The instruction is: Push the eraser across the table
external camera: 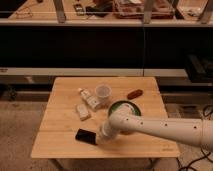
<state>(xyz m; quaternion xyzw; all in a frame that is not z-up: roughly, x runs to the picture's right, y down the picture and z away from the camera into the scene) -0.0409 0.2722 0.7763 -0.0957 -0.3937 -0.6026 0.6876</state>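
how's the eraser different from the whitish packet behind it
The eraser is black; the packet is whitish. The eraser lies near the front edge of the table; the packet sits farther back. The claw is at the eraser's right end, well apart from the packet. Both are small, flat, rectangular and lie on the table.

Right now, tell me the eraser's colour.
The eraser is black, seen in the camera view; the gripper is beside it.

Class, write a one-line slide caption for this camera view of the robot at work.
Robot's gripper low beside the black eraser near the table's front edge, green bowl behind its arm.
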